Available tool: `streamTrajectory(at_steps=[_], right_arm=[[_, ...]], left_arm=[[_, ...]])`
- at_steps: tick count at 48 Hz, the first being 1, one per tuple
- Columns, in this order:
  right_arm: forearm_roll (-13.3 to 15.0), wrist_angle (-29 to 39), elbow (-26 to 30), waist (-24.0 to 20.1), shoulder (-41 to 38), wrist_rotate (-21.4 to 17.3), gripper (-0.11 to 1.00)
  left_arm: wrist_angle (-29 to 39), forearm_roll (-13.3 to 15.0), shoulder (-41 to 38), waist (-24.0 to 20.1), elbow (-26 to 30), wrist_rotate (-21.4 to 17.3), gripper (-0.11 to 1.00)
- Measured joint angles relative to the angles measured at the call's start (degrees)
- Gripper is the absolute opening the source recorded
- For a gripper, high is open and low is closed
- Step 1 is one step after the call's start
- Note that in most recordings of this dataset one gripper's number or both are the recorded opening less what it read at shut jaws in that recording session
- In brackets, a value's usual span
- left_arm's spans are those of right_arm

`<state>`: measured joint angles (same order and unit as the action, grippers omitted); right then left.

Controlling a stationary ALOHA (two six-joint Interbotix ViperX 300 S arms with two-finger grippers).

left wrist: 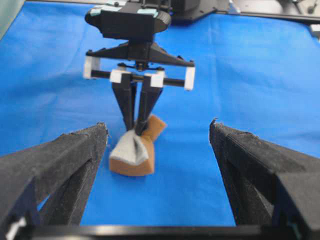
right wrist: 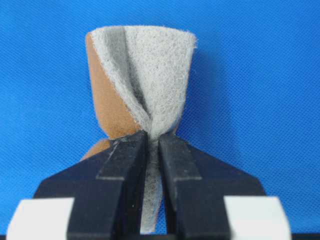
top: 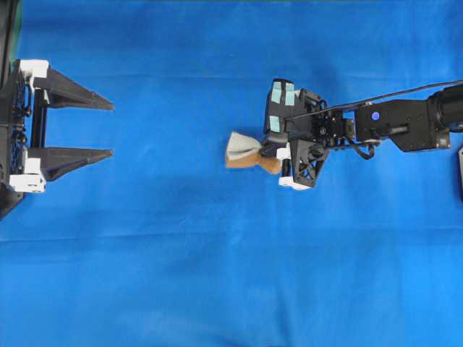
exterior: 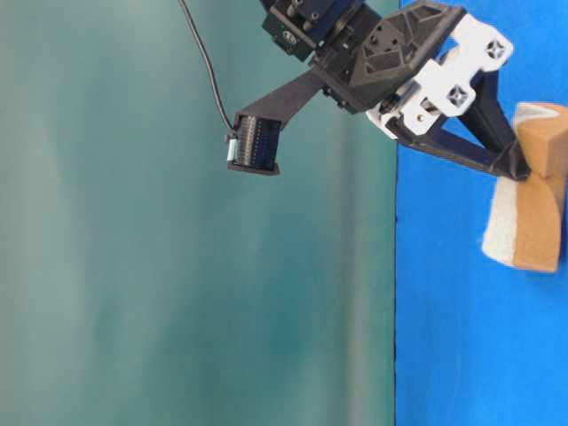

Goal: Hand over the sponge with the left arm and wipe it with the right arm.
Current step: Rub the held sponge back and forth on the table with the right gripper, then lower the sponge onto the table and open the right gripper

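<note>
The sponge (top: 242, 150) has a grey-white scouring face over an orange-brown layer. It sits low on the blue cloth near the middle, squeezed into an hourglass shape. My right gripper (top: 262, 153), on the arm with teal wrist patches (top: 282, 94), is shut on the sponge's middle. The right wrist view shows the sponge (right wrist: 145, 75) pinched hard between that gripper's fingers (right wrist: 127, 165). My left gripper (top: 112, 130) stands wide open at the far left, well apart from the sponge, with nothing between its fingers. Its wrist view looks straight at the sponge (left wrist: 132, 152) and the right gripper (left wrist: 139, 127).
Blue cloth (top: 217, 275) covers the whole table. A teal-green backdrop (exterior: 133, 266) stands beyond the cloth's edge in the table-level view. The right arm's cable (top: 405, 92) runs off to the right, and a dark object (top: 461, 170) sits at the right edge.
</note>
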<state>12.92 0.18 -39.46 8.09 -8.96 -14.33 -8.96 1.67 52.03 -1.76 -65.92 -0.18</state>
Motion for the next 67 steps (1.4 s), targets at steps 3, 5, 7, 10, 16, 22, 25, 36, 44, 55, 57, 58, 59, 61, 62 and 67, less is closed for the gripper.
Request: streamTrajectory(at_steps=[3,5,7,10,16,22,25,36,44,55,57,58,59,61,62,67], right_arm=[[0.09,-0.44,-0.09,0.0,0.0,0.09,0.14],[0.18,-0.62,-0.09,0.0,-0.09,0.09,0.14],[0.18,-0.79,-0.18,0.0,0.0,0.0,0.14],[0.18,-1.32,-0.18,0.09,0.0,0.09,0.14],[0.18,-1.93,-0.26,0.0,-0.09,0.0,0.14],[0.09,-2.11,-0.18,0.09,0.0,-0.44,0.14],[-0.09,-2.2,-0.26,0.09,-0.09,-0.53,0.14],[-0.44,-2.46,-0.18,-0.09,-0.09,-0.62,0.14],[-0.44,-2.55,-0.26,-0.44,0.0,-0.53,0.19],[-0.62,-1.32,-0.18,-0.79,0.0,-0.7,0.73],[-0.88,-0.97,-0.09,-0.97,0.0,-0.79,0.73],[-1.05,-0.88,0.0,-1.05,0.0,-0.79,0.73],[-1.14,-0.7,0.0,-1.14,0.0,-0.79,0.73],[-1.41,-0.62,0.09,-1.41,0.0,-0.88,0.73],[-1.58,-0.53,0.09,-1.49,0.0,-0.88,0.73],[-1.58,-0.09,0.09,-1.76,0.88,-0.79,0.73]], left_arm=[[0.0,0.0,0.09,0.0,0.09,0.0,0.8],[0.0,0.0,0.0,-0.09,0.09,0.0,0.8],[0.0,0.09,0.0,-0.09,0.09,0.0,0.8],[0.0,0.0,0.0,-0.09,0.0,0.0,0.8],[-0.09,0.09,0.0,-0.09,0.09,-0.09,0.8],[0.0,0.09,0.0,0.0,0.0,-0.09,0.8],[0.0,0.0,0.0,0.0,0.0,0.0,0.8],[0.0,0.09,0.0,0.0,0.09,0.0,0.8],[-0.09,0.09,0.0,-0.09,0.0,0.0,0.8],[-0.09,0.09,0.0,-0.09,0.0,0.0,0.8],[-0.09,0.09,0.0,-0.09,0.09,0.0,0.8],[-0.09,0.09,0.0,-0.09,0.09,-0.09,0.8],[-0.09,0.09,0.0,-0.09,0.09,0.0,0.8],[-0.09,0.0,0.0,-0.09,0.09,0.0,0.8],[-0.09,0.09,0.0,-0.09,0.0,0.0,0.8],[-0.09,0.09,0.0,0.0,0.0,0.0,0.8]])
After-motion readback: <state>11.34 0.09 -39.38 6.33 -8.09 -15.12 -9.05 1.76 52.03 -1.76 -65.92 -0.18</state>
